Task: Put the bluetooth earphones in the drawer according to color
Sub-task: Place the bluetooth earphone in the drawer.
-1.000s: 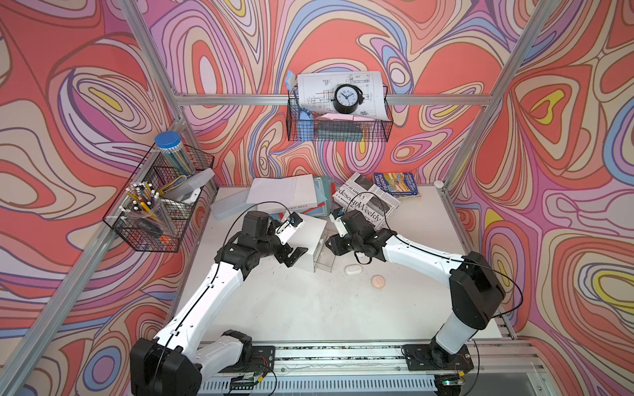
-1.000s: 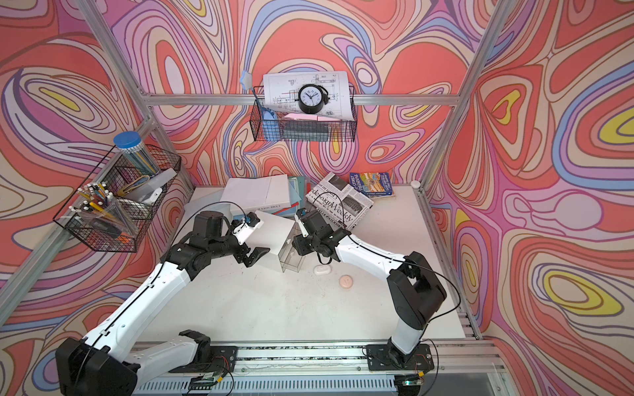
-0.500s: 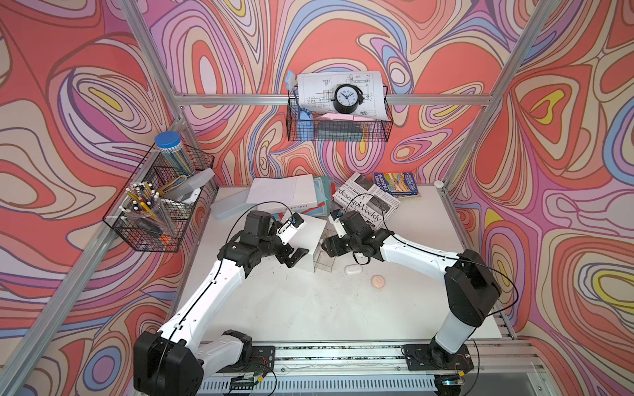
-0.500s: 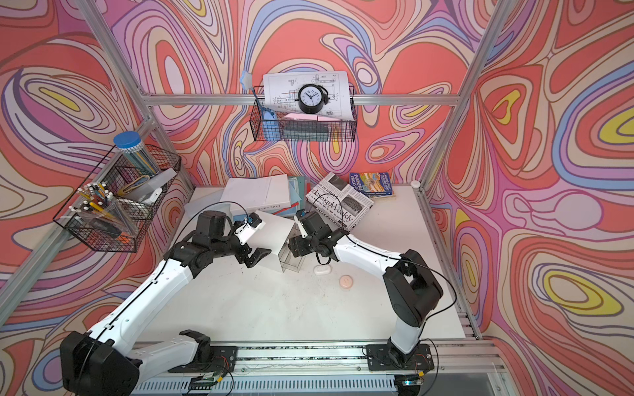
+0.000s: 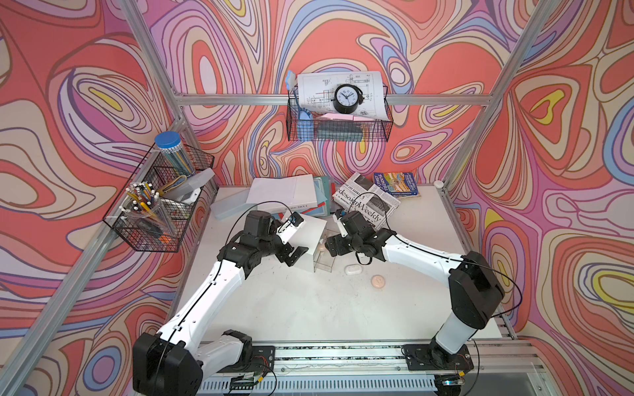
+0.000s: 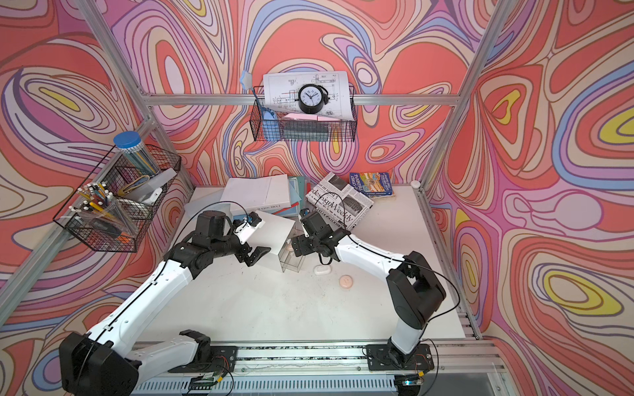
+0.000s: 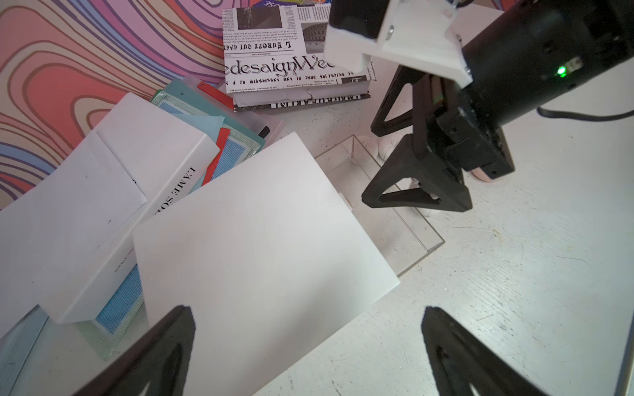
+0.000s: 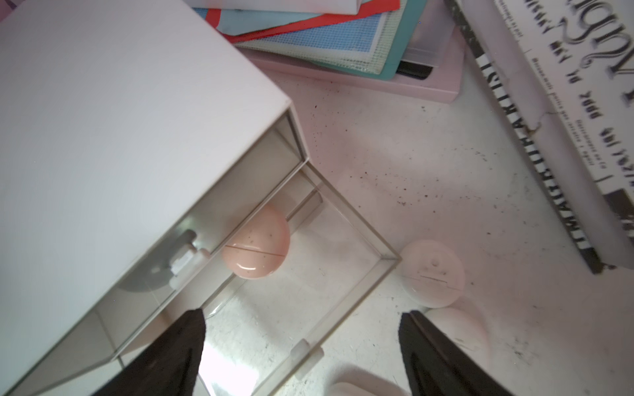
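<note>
The drawer cabinet (image 5: 310, 233) is a white box with its lowest clear drawer (image 8: 384, 255) pulled out. A beige-pink earphone case (image 8: 255, 248) lies inside that drawer, free of the fingers. My right gripper (image 8: 302, 319) hovers open over the drawer, also seen in a top view (image 5: 331, 245). A white case (image 8: 432, 274) sits on the table just outside the drawer's side wall. Farther right lie another white case (image 5: 353, 269) and a beige-pink case (image 5: 378, 282). My left gripper (image 7: 307, 319) is open and empty, straddling the cabinet's near corner.
Behind the cabinet lie a white book (image 5: 281, 192), coloured folders (image 8: 326, 44) and a newspaper-print book (image 5: 365, 204). A frosted pencil box (image 5: 228, 205) rests at the back left. A wire basket of pens (image 5: 154, 209) hangs on the left wall.
My right gripper's jaws have spread wide above the open drawer and the arm has shifted slightly right. The left arm has barely moved.
</note>
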Motion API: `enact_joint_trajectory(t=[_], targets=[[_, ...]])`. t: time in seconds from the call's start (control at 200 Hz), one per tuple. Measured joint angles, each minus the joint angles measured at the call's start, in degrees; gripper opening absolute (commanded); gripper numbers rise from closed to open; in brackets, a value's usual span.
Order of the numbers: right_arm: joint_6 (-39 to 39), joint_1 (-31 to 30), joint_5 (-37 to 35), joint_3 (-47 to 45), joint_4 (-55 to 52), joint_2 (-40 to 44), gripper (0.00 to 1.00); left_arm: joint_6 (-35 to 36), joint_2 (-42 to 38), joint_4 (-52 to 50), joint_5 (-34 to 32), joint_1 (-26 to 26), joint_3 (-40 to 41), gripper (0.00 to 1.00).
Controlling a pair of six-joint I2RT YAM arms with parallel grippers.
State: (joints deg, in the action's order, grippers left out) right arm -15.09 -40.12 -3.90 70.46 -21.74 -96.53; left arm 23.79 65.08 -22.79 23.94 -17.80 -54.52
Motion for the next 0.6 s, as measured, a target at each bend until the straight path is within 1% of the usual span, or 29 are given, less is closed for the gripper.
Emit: enact_joint_trajectory(t=[0.11, 0.25, 0.431, 0.601], targets=[[0.44, 0.24, -3.39, 0.00, -3.34, 5.35, 0.93, 0.11, -1.55, 1.11, -0.59, -0.90, 0.94, 0.99], [-0.85, 1.86, -7.28, 1.27, -11.17, 10.71, 0.93, 0.00, -1.55, 2.29, -0.55, -3.02, 1.16, 0.98], [-5.27, 6.47, -7.52, 0.87, -21.09, 15.39, 0.94, -0.46, -0.57, 4.59, -0.48, -8.31, 1.84, 0.98], [-7.13, 7.63, -7.13, -0.79, -29.35, 15.08, 0.94, 0.31, 1.90, 4.87, -1.95, -13.18, 1.88, 0.98]])
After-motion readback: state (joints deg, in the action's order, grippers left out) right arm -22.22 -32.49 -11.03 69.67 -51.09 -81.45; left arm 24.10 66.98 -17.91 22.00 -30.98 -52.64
